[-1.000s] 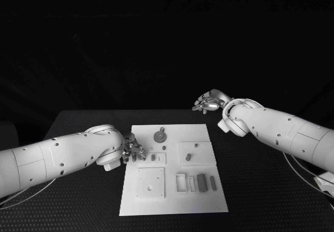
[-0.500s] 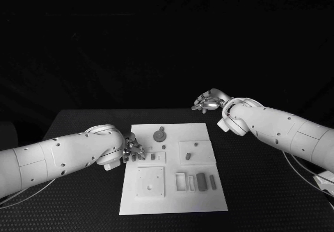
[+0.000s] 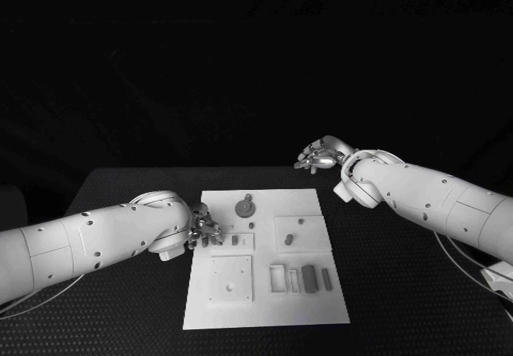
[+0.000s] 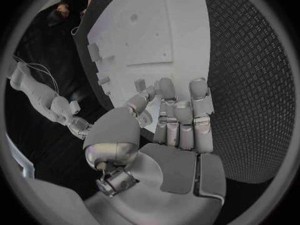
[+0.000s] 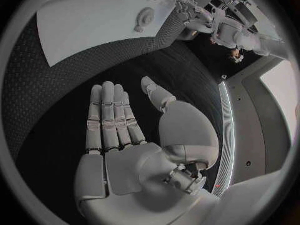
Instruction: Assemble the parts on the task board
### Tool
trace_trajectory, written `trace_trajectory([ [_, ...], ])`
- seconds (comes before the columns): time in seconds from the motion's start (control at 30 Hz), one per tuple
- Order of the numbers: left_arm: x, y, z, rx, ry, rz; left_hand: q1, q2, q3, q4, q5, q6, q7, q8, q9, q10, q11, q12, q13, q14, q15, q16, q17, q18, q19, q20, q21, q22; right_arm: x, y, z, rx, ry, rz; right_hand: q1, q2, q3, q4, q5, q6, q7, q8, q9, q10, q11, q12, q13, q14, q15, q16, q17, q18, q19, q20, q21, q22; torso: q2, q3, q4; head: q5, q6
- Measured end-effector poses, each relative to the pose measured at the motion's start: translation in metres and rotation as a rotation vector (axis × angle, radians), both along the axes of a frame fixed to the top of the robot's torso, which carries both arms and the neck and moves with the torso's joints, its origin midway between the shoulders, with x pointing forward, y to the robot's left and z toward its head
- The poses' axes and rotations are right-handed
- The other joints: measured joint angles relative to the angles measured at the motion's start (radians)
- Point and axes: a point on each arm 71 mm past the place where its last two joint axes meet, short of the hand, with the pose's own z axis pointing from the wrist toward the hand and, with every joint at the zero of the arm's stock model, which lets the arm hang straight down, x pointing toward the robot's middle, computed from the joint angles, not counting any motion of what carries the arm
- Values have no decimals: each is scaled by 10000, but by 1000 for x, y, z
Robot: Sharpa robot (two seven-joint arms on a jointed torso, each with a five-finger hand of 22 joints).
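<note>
- Head view: almost nothing moved vs a sec ago. Left hand (image 3: 203,233) still sits at the far-left edge of the task board (image 3: 267,315), fingers curled down over a small part (image 3: 235,241) in its little square recess. Can't tell if it's actually pinching the part or just touching.
- Left wrist view: fingers (image 4: 181,112) lie close together on the board's edge, thumb in beside them; contact w/ the part is hidden.
- Right hand (image 3: 317,158) still hangs off past the board's far corner, well apart from all parts. Right wrist view shows it (image 5: 122,135) flat, fingers straight, holding nothing.
- Judgement: seating/picking step on the left is slow or stalled, no visible progress.
- Around: round part (image 3: 246,210) just beyond the left fingers, oval part (image 3: 288,239) across the board from them, long bars (image 3: 309,279) and frames nearer the robot. Round part is clear of a straight lift.
</note>
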Motion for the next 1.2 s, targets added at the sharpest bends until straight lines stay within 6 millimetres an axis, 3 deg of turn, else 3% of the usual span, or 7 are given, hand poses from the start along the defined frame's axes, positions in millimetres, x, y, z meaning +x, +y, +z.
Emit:
trace_trajectory([
  [0.27,0,-2,1,106,40,-162,0,0,-12,-14,15,7,6,2,0,0,0,0,29,5,-4,44,12,0,3,-1,13,-1,0,0,0,2,7,11,0,0,0,0,0,-28,26,0,-1,0,0,0,-13,0,0,0,10,-1,0,0,-29,0,0,-1,9,-14,-15],
  [0.47,0,-3,1,198,57,-277,51,-51,-26,-28,310,10,8,4,4,1,-1,0,65,15,-13,85,32,-1,20,13,109,-2,0,0,0,3,11,18,0,0,0,0,0,-28,25,0,-1,0,0,0,-25,0,0,-15,18,-1,0,0,-39,0,0,-4,9,-20,-40],
  [1.0,3,-6,2,354,33,-429,50,-51,-41,-43,366,71,-3,6,19,71,4,38,99,40,2,122,52,-1,52,20,155,-3,0,0,0,5,19,25,0,0,0,0,0,-24,19,0,-2,37,-39,0,-56,35,36,-39,27,-1,1,-1,-39,0,0,0,8,-19,-44],
  [1.2,5,-11,1,509,2,-480,-4,1,-94,-97,521,216,-6,18,474,193,-12,155,176,139,-4,299,135,-2,180,39,348,4,0,0,0,5,23,30,0,0,0,0,0,-23,18,0,-2,37,-39,0,-56,37,37,-38,27,-2,1,-1,-39,0,-1,2,7,-11,-60],
])
